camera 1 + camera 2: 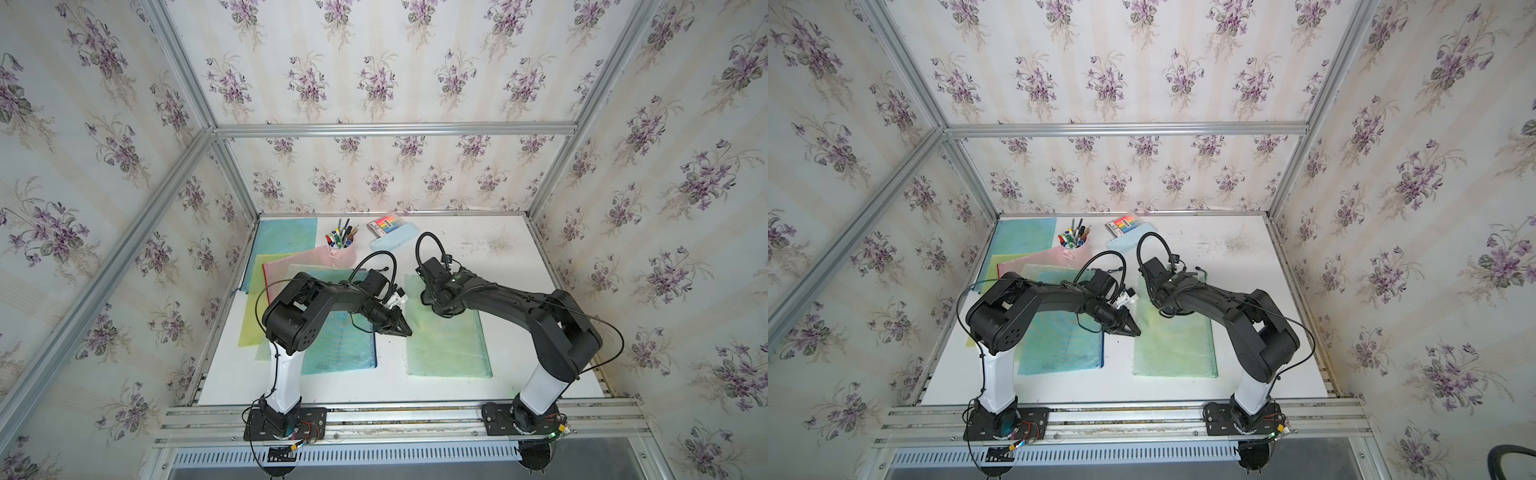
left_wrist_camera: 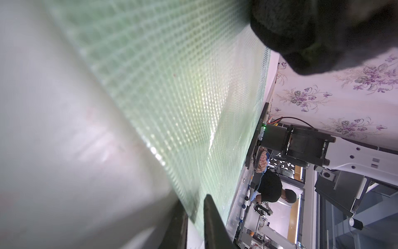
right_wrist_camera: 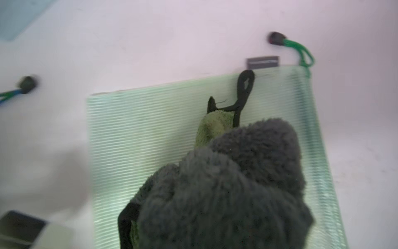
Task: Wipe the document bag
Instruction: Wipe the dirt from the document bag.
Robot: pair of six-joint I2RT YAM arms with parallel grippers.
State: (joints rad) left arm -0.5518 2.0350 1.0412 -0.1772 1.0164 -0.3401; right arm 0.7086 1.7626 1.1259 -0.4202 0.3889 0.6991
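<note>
document bag [image 1: 446,345]: flat on table [image 1: 540,249], right of centre, toward front edge | right gripper [image 1: 440,306]: clenched on cloth [image 3: 226,183], pressing bag's far end | left gripper [image 1: 407,331]: at bag's left edge, pinch unclear | handling: likely light, floppy, slick; pin an edge while wiping

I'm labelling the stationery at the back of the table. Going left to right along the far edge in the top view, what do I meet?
Teal mesh document bag lying flat → pink cup stuffed with pens → flat pack of coloured markers.
</note>
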